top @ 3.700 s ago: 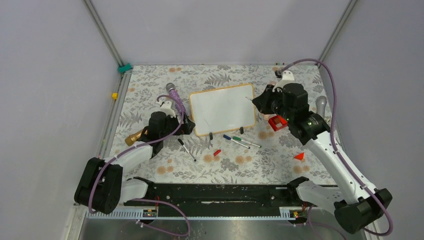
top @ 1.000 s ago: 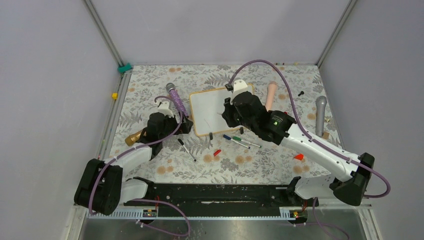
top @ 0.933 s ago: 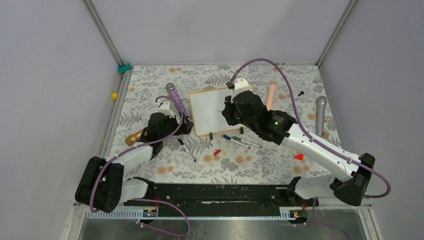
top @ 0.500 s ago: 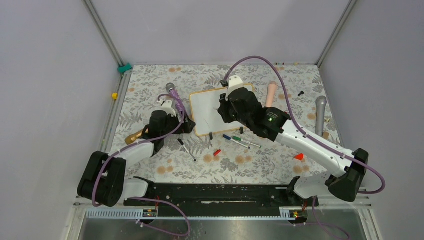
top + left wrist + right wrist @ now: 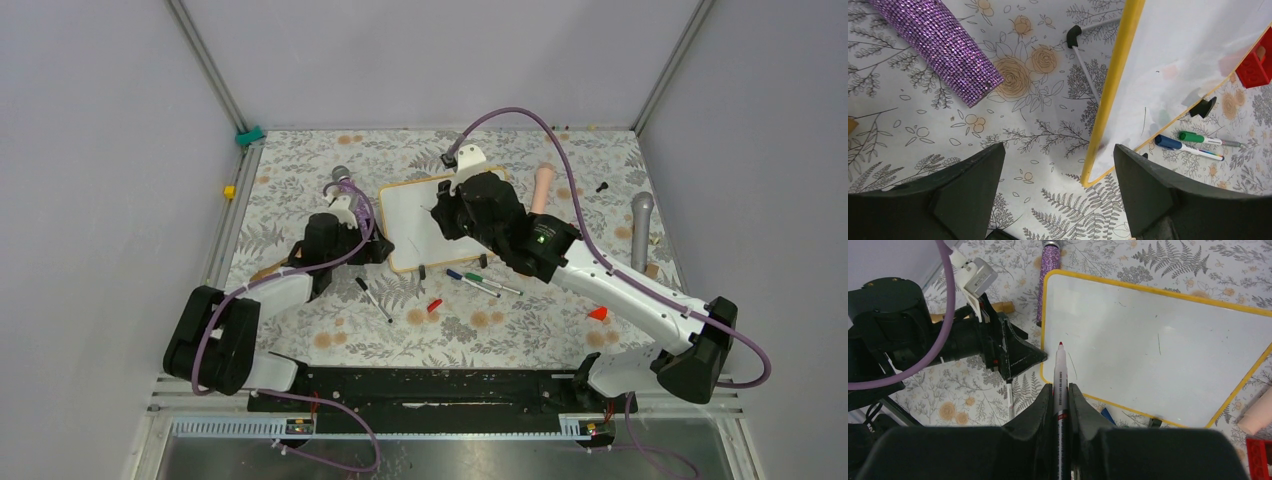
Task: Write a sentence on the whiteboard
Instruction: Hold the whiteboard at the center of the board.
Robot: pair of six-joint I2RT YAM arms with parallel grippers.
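The whiteboard (image 5: 408, 226) lies tilted on the floral mat, its frame yellowish and its face blank apart from faint smudges. No red sentence shows on it. My right gripper (image 5: 441, 208) hovers over the board's left half, shut on a red-tipped marker (image 5: 1060, 371) that points at the board (image 5: 1158, 345) near its left edge. My left gripper (image 5: 1058, 150) is open and empty at the board's near left corner (image 5: 1089, 180), which lies between the fingers without touching them. It shows in the top view (image 5: 377, 246).
A purple glitter microphone (image 5: 345, 190) lies left of the board. A blue and a green marker (image 5: 480, 283), a black marker (image 5: 373, 298) and a red cap (image 5: 433, 305) lie in front. A peach cylinder (image 5: 542, 188), grey microphone (image 5: 640, 230) and red wedge (image 5: 598, 313) are to the right.
My right arm swung left from the board's right side to over its left half, carrying the marker. My left gripper shifted a little farther along the board's left edge.
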